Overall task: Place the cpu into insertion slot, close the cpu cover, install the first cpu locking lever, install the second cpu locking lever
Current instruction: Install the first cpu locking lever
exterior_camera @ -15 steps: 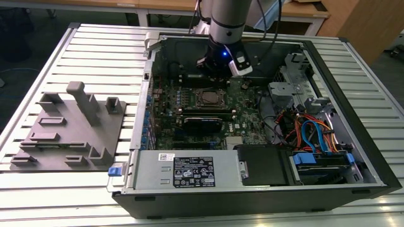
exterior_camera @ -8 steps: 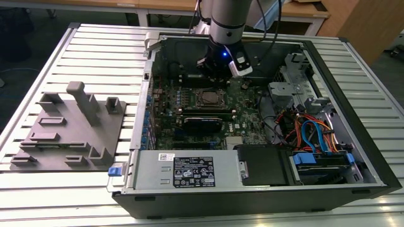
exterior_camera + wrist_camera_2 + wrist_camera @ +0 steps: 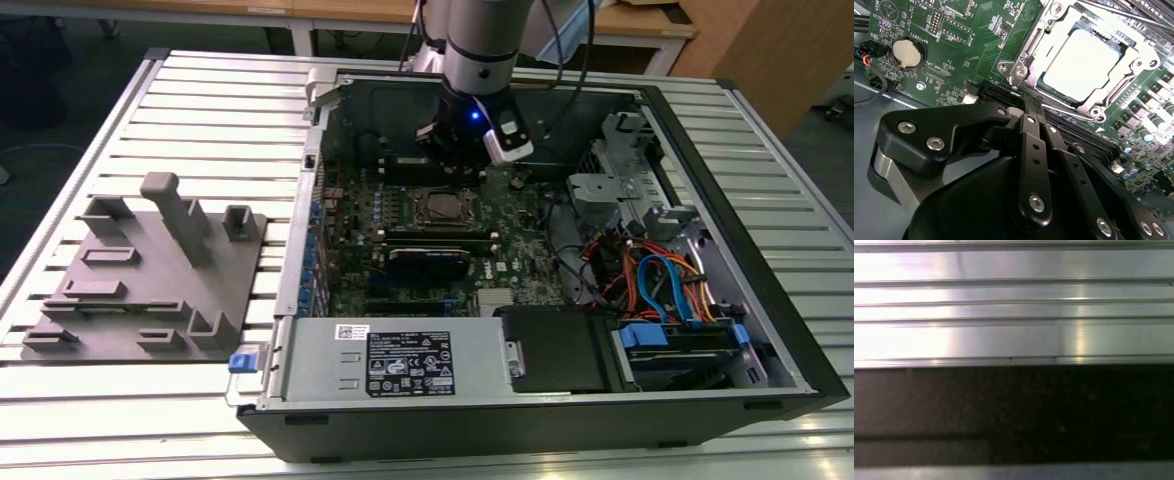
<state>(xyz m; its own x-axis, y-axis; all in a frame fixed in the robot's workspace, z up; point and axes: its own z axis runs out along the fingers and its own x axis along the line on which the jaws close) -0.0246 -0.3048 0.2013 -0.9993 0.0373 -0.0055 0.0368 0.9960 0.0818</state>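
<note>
In the second wrist view the gripper [image 3: 1030, 107] sits nearest the camera, its two black fingers [image 3: 1029, 125] pressed together with nothing between them, the tips resting just at the near edge of the socket assembly. It carries no part.

Just beyond the tips lies the insertion slot [image 3: 1026, 62], and the cpu [image 3: 1081, 65] is already seated in it: its pale metal top lies flat and square inside the socket. The cpu cover [image 3: 1094, 105] appears to be folded down over it, its silver frame ringing the chip and the window leaving the top exposed. So the first step looks done and the second probably so. Thin metal bars run along the socket's edges, but glare washes out much of that side, and I cannot tell whether either locking lever is hooked under its catch; the lever work seems to be what remains.

Farther off, the green motherboard [image 3: 954, 45] carries a round coin battery [image 3: 906, 52].

In the exterior view the arm [image 3: 478, 50] reaches down into the open computer case [image 3: 747, 330], and the gripper [image 3: 461, 150] hangs just behind the insertion slot [image 3: 439, 207] on the board. A grey holder tray [image 3: 147, 270] stands on the slatted table [image 3: 134, 100] at the exterior view's left.

The first wrist view gives slatted metal [image 3: 1014, 310] and a dark band, too blurred to identify.
</note>
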